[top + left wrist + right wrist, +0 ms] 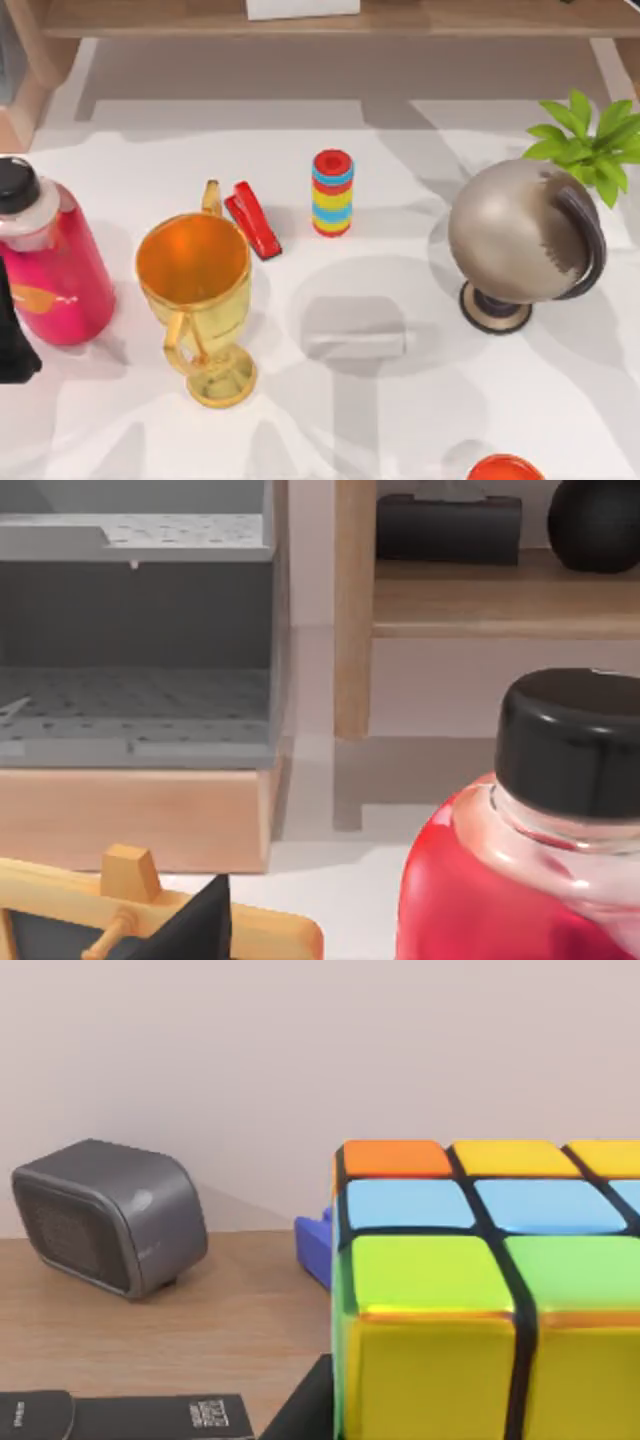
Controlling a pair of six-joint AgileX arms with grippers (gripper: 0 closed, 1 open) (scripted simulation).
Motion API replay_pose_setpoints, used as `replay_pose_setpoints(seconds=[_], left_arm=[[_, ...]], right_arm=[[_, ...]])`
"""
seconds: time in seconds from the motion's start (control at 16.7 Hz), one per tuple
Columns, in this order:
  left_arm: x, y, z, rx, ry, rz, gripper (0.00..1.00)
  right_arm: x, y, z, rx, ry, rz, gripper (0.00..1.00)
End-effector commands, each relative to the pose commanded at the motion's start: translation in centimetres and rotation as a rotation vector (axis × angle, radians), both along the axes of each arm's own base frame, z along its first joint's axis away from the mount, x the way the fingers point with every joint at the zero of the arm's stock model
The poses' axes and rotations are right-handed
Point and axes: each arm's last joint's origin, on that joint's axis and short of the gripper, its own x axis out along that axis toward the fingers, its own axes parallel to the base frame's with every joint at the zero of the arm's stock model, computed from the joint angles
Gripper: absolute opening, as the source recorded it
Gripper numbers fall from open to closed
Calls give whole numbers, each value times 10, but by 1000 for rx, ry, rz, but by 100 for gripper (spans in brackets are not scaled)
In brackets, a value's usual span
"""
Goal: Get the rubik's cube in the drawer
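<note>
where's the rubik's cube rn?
The rubik's cube sits close up in the right wrist view, over a wooden surface with a grey speaker and a blue object nearby.

On the table we saw a yellow trophy cup (pixel 196 305), a red stapler (pixel 253 219) just behind it, a striped ring stack (pixel 332 193), a globe (pixel 522 243) and a pink bottle (pixel 48 263)

Glossy plastic rubik's cube (pixel 490 1290); translucent amber trophy cup (pixel 197 305); globe (pixel 520 235) perhaps brushed metal; matt wooden shelf (pixel 150 1330).
</note>
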Motion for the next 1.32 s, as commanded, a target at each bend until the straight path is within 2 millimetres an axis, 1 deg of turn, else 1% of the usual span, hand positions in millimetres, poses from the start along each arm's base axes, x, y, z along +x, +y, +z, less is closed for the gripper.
replay_pose_setpoints(seconds=[0.12, 0.24, 0.36, 0.6, 0.9, 0.96, 1.02, 1.14, 1.2, 1.32], left_arm=[[0, 0, 0, 0, 0, 0, 100], [0, 0, 0, 0, 0, 0, 100], [0, 0, 0, 0, 0, 0, 100], [0, 0, 0, 0, 0, 0, 100], [0, 0, 0, 0, 0, 0, 100], [0, 0, 0, 0, 0, 0, 100], [0, 0, 0, 0, 0, 0, 100], [0, 0, 0, 0, 0, 0, 100], [0, 0, 0, 0, 0, 0, 100], [0, 0, 0, 0, 0, 0, 100]], right_arm=[[-3, -5, 9, 7, -26, 3, 0], [-4, -10, 14, -8, -29, -15, 0], [-5, -10, 10, -32, -7, -34, 0], [-9, 3, -6, -57, 70, -49, 0], [-9, 3, -6, -54, 73, -51, 0], [-9, 0, -3, -48, 71, -53, 0], [-10, -6, 4, -38, 69, -59, 0], [-11, -28, 22, -10, 72, -89, 0], [-11, -43, 33, 5, 77, -112, 0], [-15, -80, 55, 35, 96, -172, 0]])
